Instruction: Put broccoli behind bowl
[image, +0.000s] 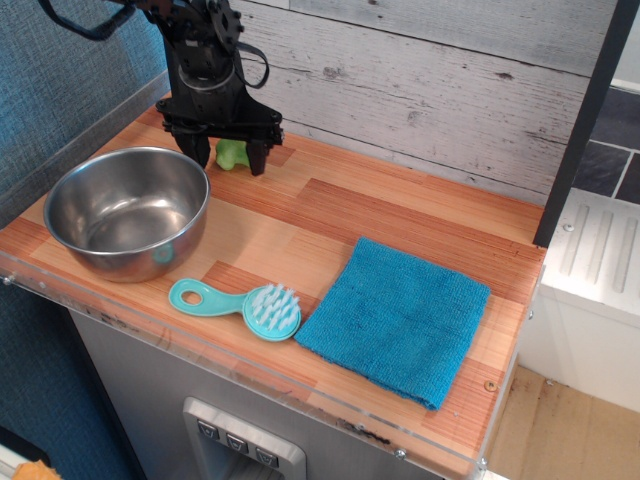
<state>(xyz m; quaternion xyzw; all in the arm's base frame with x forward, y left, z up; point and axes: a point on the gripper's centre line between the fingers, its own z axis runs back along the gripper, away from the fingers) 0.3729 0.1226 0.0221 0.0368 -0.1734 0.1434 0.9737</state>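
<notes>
Lying nearest the front edge of the striped wooden countertop (380, 205) was a teal plastic scrub brush (240, 303) with pale bristles facing up, handle pointing left. Just beside it on the right sat a square blue terry cloth (397, 317), flat, one edge toward the front. Left of the brush, close but apart, stood the round shiny stainless-steel bowl (127, 211), upright, nothing visible inside. Farther back, behind the bowl's right side, the small light-green plastic toy broccoli (233, 153) rested on the counter near the grey plank wall (430, 70). Black robot gripper (228, 156) hung slightly tilted over it, fingers spread apart, one on each side of the broccoli, with a visible gap on the right side; contact on the left could not be told. Broccoli sat on the wood, not lifted. Blue textured panel (60, 80) ran along the left side.
</notes>
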